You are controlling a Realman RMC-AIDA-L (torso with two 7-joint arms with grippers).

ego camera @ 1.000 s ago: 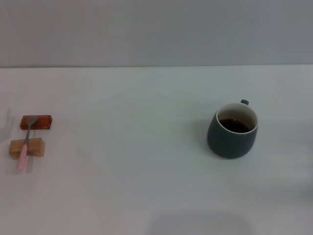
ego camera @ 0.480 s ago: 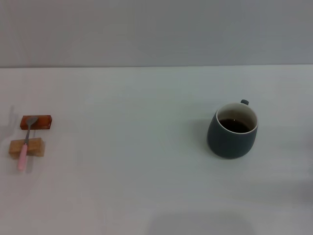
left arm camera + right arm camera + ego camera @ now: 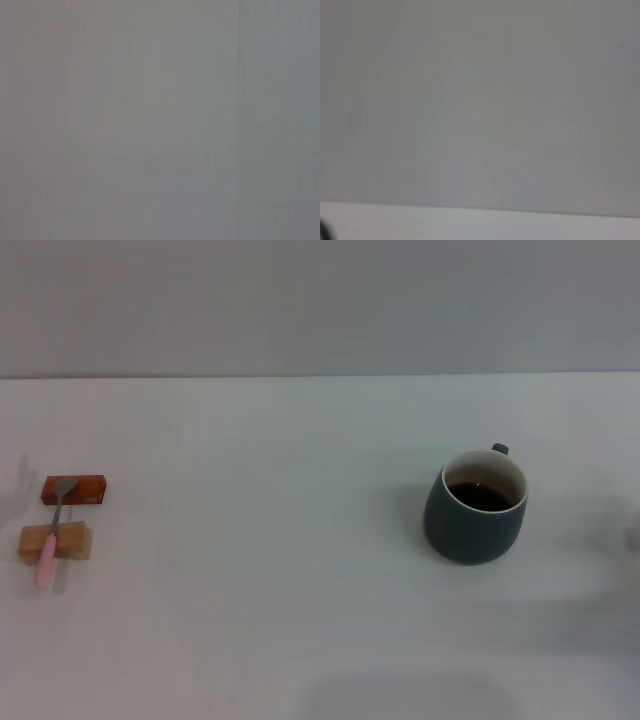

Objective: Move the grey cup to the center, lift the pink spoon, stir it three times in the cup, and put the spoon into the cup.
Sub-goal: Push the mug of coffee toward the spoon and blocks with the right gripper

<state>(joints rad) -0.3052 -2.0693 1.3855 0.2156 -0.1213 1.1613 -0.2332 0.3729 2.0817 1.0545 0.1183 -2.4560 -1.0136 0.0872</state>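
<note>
The grey cup [image 3: 475, 508] stands upright on the white table, right of the middle, with dark brown liquid inside and its small handle at the back. The pink spoon [image 3: 51, 534] lies at the far left, its pink handle resting across a tan block [image 3: 55, 541] and its metal bowl on an orange-brown block [image 3: 74, 489]. Neither gripper shows in the head view. The left wrist view shows only a plain grey surface. The right wrist view shows grey wall and a strip of white table.
The white table [image 3: 280, 580] runs back to a grey wall [image 3: 320, 300]. A faint blurred shadow shows at the right edge of the head view [image 3: 632, 536], right of the cup.
A faint blur and shadow has appeared at the right edge of the head view. The cup, spoon and blocks have not moved.
</note>
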